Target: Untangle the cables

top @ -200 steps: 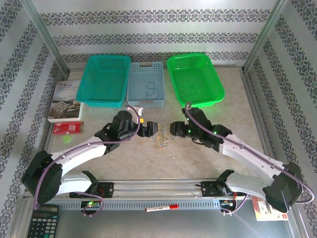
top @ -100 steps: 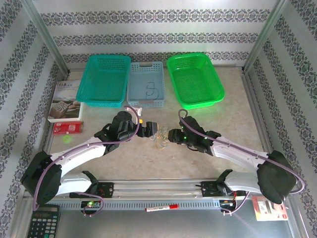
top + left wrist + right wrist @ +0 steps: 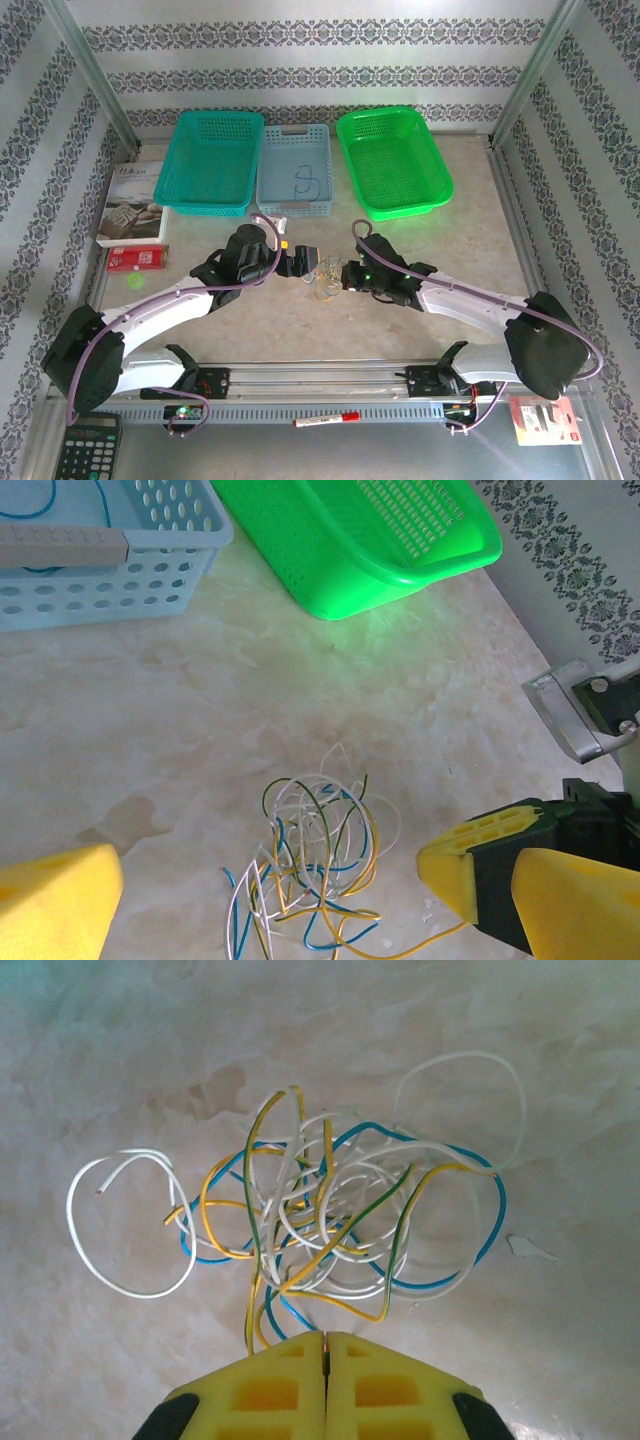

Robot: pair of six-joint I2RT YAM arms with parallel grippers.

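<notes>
Yellow, white, blue and green cables (image 3: 330, 1230) lie in one knot near the middle of the table (image 3: 300, 325).
Right gripper (image 3: 325, 1345) is pressed together at the knot's edge, whether on a strand cannot be told; left gripper (image 3: 270, 875) is spread in the air to the left of it. Step judged: first separation. The next move calls for drawing one strand clear while the rest is anchored.

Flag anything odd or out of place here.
Nothing looks broken. A dark blotch stains the table beside the cables, with a small white flake close by; one loose wire lies alone in the grey-blue basket.
</notes>
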